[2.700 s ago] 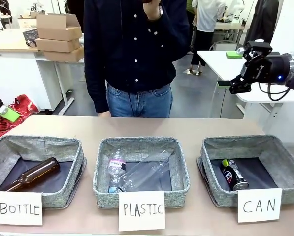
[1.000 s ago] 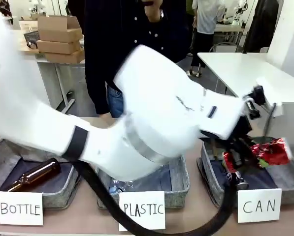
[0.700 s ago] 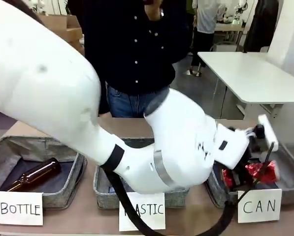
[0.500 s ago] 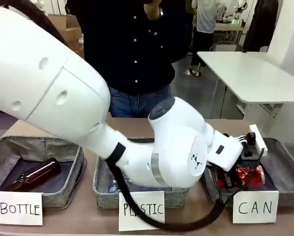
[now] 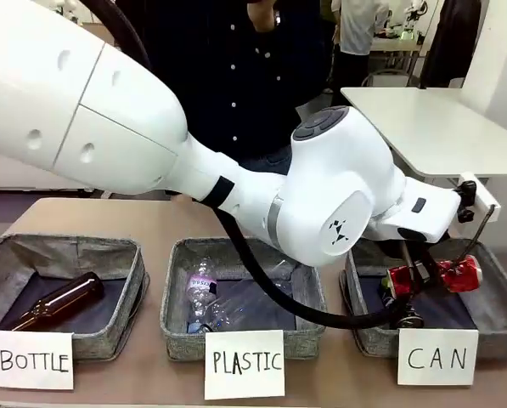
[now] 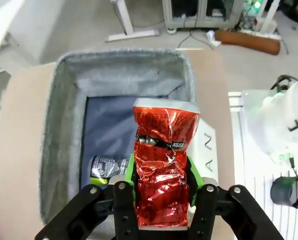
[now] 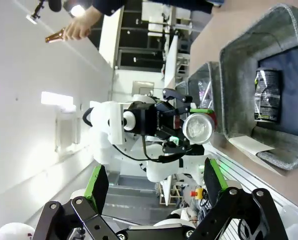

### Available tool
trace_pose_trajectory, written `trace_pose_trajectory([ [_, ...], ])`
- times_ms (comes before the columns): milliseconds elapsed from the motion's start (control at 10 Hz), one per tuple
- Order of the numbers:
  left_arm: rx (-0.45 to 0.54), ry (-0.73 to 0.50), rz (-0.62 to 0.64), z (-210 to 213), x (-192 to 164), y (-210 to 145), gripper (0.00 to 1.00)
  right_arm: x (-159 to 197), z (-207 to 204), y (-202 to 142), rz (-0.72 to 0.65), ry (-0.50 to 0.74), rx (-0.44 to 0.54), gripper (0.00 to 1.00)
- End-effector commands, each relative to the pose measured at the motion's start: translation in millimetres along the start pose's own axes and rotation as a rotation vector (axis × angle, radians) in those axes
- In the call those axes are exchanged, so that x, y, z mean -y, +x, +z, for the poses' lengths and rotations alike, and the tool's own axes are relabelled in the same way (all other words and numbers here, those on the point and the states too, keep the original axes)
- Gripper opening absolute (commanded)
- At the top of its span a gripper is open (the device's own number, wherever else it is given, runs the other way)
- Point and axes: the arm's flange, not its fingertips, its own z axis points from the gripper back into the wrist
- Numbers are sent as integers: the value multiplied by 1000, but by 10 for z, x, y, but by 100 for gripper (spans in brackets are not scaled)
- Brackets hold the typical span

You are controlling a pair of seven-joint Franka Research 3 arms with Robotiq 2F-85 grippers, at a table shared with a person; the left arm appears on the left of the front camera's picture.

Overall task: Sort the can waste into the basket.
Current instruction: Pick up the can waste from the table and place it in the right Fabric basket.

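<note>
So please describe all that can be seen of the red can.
The red can is shiny crumpled metal with a dark printed band and a silver rim. The left gripper clamps its lower part between green pads. It hangs above the CAN basket, where a black can lies; it touches neither.

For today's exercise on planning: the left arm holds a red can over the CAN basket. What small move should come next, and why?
Probably open the left tool and drop the red can. It hangs clamped between the pads, directly above the basket, where the black can already lies off to one side, so the drop looks clear.
</note>
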Motion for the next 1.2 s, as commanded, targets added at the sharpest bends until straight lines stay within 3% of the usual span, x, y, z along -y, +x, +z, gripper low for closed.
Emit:
trace_pose_trajectory([
  [0, -1, -19, 11, -72, -42, -1, 47, -62, -28, 18, -13, -2, 14, 100],
  [100, -13, -21, 22, -53, -69, -2, 100, -62, -28, 18, -13, -2, 14, 100],
  [700, -41, -32, 94, 134, -187, 43, 100, -62, -28, 18, -13, -2, 14, 100],
  [900, -167, -93, 262, 606, -213, -26, 100, -1, 0, 0, 0, 0, 0, 100],
  [1000, -250, -142, 362, 1033, -266, -190, 100, -70, -305, 292, -13, -36, 10, 100],
  [1100, -308, -169, 473, 1423, -336, -386, 100, -92, -646, 572, 15, -23, -90, 100],
])
